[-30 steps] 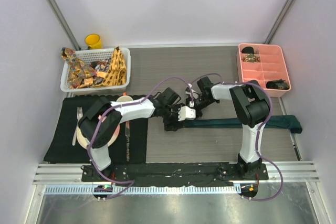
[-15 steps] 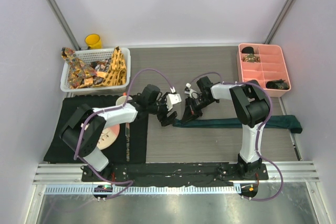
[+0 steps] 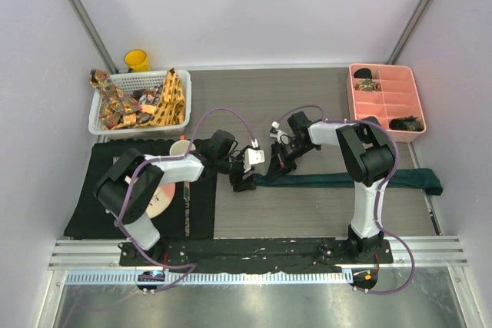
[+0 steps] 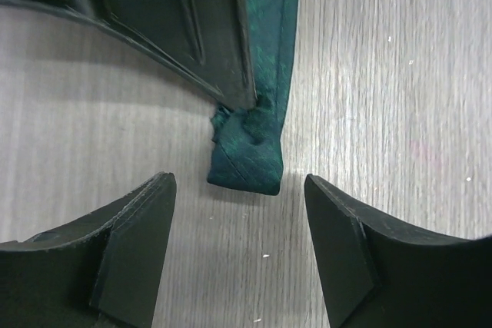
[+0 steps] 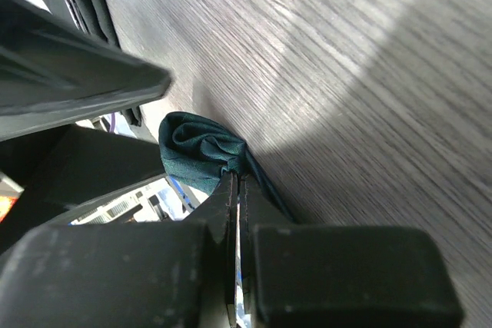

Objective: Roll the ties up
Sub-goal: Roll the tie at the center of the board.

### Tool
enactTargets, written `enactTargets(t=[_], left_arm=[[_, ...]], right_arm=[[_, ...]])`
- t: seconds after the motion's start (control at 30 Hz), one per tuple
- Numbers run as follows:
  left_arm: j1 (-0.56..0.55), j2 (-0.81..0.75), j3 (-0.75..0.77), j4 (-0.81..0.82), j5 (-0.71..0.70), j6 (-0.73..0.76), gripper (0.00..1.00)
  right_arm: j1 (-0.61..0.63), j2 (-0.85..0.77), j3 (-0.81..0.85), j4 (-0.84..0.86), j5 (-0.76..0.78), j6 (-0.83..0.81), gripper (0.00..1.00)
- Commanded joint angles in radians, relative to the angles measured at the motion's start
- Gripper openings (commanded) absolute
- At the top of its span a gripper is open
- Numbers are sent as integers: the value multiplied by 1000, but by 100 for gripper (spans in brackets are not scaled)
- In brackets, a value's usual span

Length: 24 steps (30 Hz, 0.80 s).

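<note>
The right pincer (image 5: 237,192) is clamped tight on the dark teal tie (image 4: 254,144), its two fingers pressed together over a small bunched fold at the tie's left end. The left pincer (image 4: 238,183) stands wide, its black fingers (image 4: 131,251) spread to either side of that same end without touching it. The blunt folded tip of the tie lies on the tabletop (image 4: 400,113) in the gap between them. From above, the left pincer sits just left of the tie's end and the right pincer just behind it. The rest of the tie runs flat and straight to the right across the grey wood-grain tabletop. Left of the tie lies a black placemat (image 3: 92,205) bearing a plate (image 3: 157,201). Behind and left of the tie, well apart, a white basket (image 3: 138,130) holds yellow-orange and brownish patterned ties (image 3: 165,101), with a yellow cup (image 3: 137,60) behind it. Behind the tie's right end sits a pink compartment tray (image 3: 382,66)
</note>
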Motion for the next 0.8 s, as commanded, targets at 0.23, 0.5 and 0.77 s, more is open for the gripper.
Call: enactTargets(t=[0.23, 0.5, 0.77], left_arm=[[-5, 67, 33, 77, 68, 35, 67], [-12, 73, 25, 157, 80, -12, 51], [-69, 43, 88, 121, 106, -29, 40]], right_arm=[[-6, 19, -33, -13, 360, -52, 1], [-6, 30, -43, -22, 398, -60, 1], [-8, 44, -26, -23, 400, -58, 1]])
